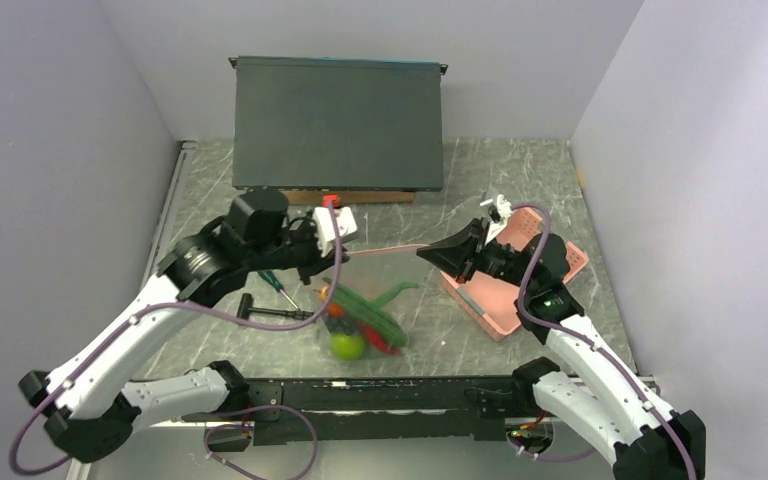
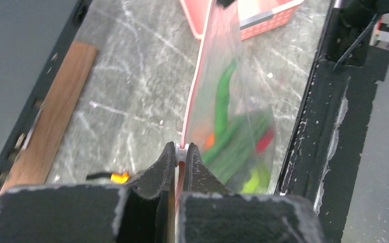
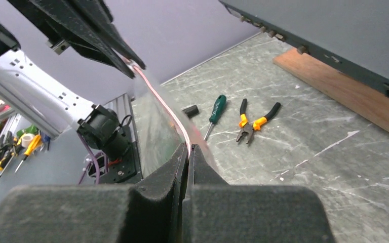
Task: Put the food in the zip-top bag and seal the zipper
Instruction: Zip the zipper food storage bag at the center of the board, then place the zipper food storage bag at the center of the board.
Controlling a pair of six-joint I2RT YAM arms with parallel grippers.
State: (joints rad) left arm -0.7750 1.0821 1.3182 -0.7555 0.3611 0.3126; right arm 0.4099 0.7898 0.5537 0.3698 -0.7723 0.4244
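lime-green fruit (image 1: 346, 345), cucumber (image 1: 365, 312), red chili (image 1: 381, 343) seen inside zip-top bag (image 2: 243, 91), hung low over table. zipper (image 1: 392, 250) held taut: left gripper (image 2: 181, 152) clamped partway along, right gripper (image 3: 189, 152) on one end. pink basket (image 1: 500, 312) beside right gripper.

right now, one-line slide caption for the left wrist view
Left fingers pinch the pink zipper of the zip-top bag, toy food hanging inside.

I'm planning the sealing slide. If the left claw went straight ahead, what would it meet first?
The left claw, shut on the zipper, would run along that strip and probably meet the right claw pinching its far end; depth is unclear.
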